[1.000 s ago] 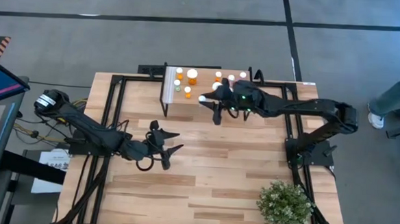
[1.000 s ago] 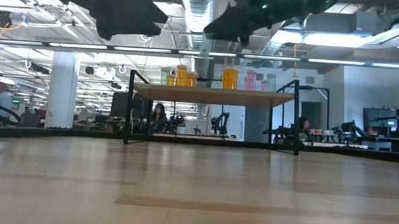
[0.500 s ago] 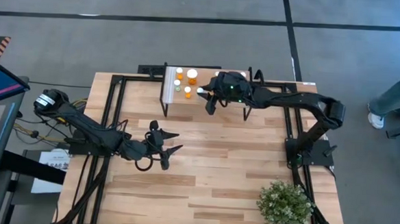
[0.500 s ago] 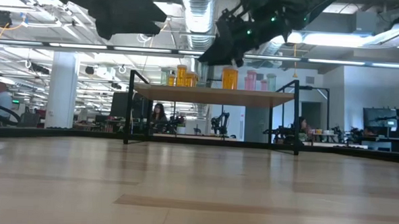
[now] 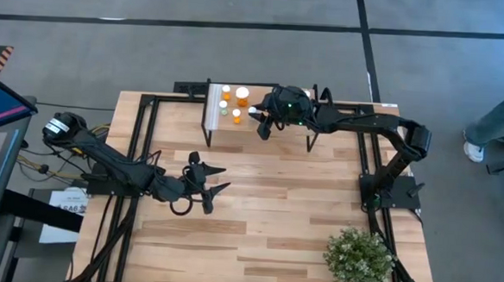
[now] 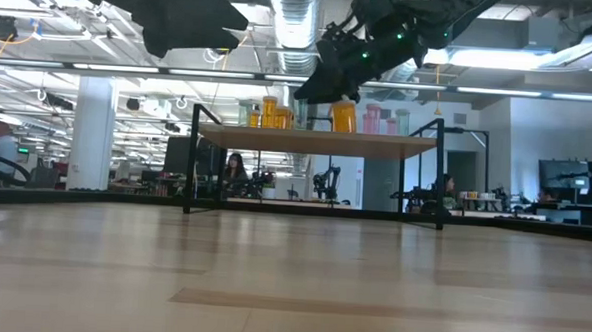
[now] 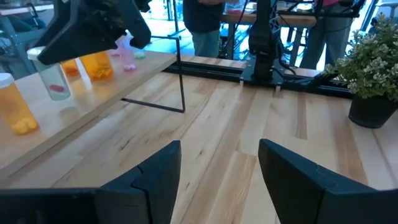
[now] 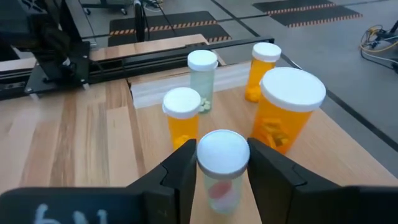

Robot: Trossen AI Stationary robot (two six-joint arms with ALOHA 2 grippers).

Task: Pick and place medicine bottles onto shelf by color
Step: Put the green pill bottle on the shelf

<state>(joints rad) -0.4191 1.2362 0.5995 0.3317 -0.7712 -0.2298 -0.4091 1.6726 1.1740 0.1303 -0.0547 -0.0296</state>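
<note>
The right gripper (image 5: 260,122) has swung in over the shelf (image 5: 235,133) from the right and now hangs above its left half, beside the orange group. It clasps a clear bottle (image 8: 222,167) with a white cap between its fingers (image 8: 179,169). The left wrist view shows that bottle (image 7: 53,79) upright, its base at or just above the plank; I can't tell whether it has touched down. The fingers have begun to ease apart over the last second, but they are on the bottle yet, so call it grasped, on the brink of release.

On the plank around it stand the big orange bottle (image 8: 285,107), two smaller orange ones (image 8: 182,116) (image 8: 262,70), and a pale bottle (image 8: 202,78) just beyond. More bottles (image 6: 380,119), pinkish, stand toward the right end in the low view.

The left gripper (image 5: 208,181) waits, half open and empty, over the middle of the tabletop (image 5: 300,204), well clear of the shelf.

What it means: this placement looks nearly done. The clear bottle is landing among orange neighbours, so whether that suits the colour sorting is open to doubt.
</note>
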